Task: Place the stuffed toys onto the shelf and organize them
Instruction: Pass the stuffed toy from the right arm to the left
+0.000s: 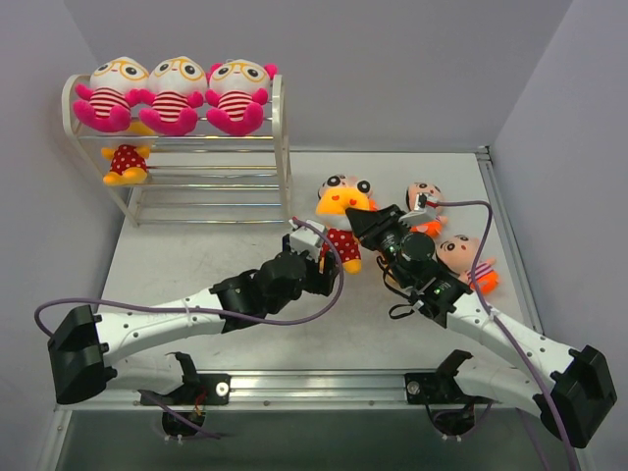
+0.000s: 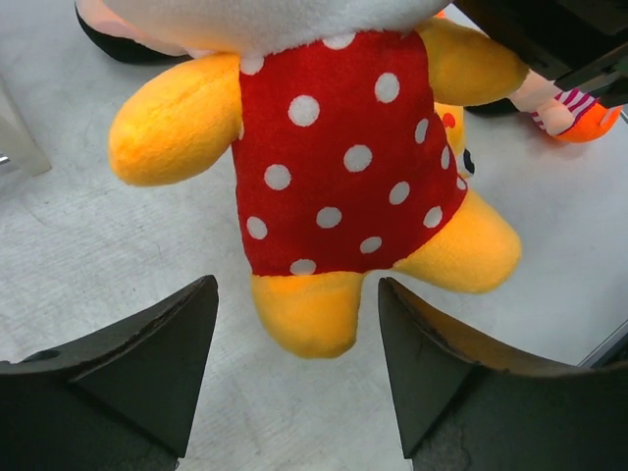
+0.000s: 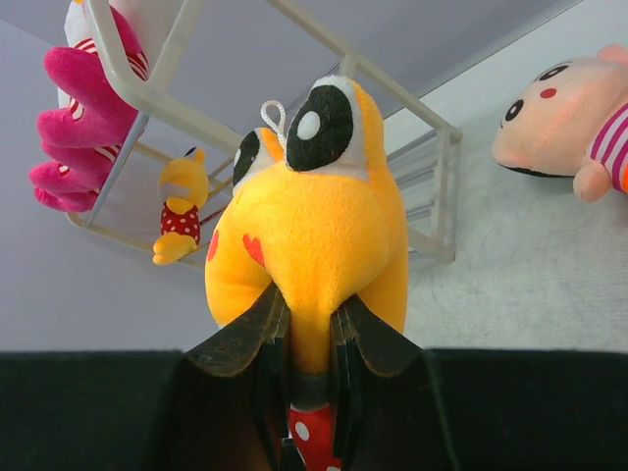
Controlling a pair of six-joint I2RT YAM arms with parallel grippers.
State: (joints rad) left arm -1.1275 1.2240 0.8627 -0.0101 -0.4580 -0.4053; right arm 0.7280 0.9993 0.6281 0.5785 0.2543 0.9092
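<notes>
My right gripper [image 1: 361, 218] [image 3: 312, 324] is shut on the head of a yellow-orange stuffed toy [image 1: 343, 196] [image 3: 314, 226] in a red dotted dress and holds it upright near the table's middle. My left gripper [image 1: 319, 245] [image 2: 299, 334] is open just below that toy's body [image 2: 339, 157], its jaws on either side of one foot without touching it. The cream wire shelf [image 1: 280, 128] [image 3: 442, 167] stands at the back left. Three pink toys [image 1: 172, 93] sit on its top tier. Another yellow-orange toy [image 1: 126, 162] [image 3: 182, 206] sits on the middle tier, far left.
Two peach-faced black-haired toys lie on the table to the right, one [image 1: 424, 201] behind my right gripper, one [image 1: 466, 257] beside the right arm. The shelf's lower tiers [image 1: 211, 201] hold nothing right of the yellow toy. A raised rail [image 1: 510, 235] edges the table's right side.
</notes>
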